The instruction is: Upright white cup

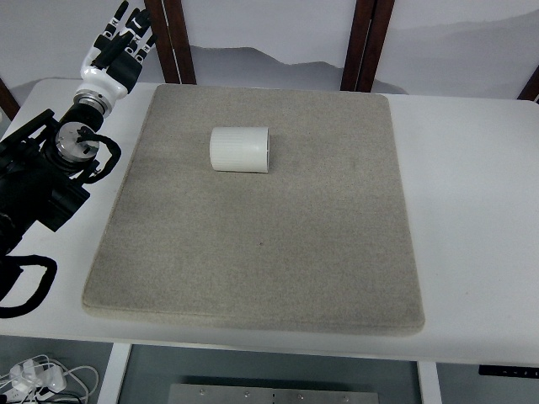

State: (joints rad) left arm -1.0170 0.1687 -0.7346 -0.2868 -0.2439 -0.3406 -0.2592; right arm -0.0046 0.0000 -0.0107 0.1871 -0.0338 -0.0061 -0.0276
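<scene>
Sideways, the white cup (239, 150) lies on the grey mat (253, 252).

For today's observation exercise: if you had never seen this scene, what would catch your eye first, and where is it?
First is the white cup, lying on its side on the far half of the grey mat, left of centre. Next is the left arm, reaching in from the left edge beside the mat, its hand raised at the table's far left corner with fingers extended, apart from the cup and holding nothing. The mat covers most of the white table.

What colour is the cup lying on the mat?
The ribbed cylindrical cup is white, seen best in the head view.
</scene>
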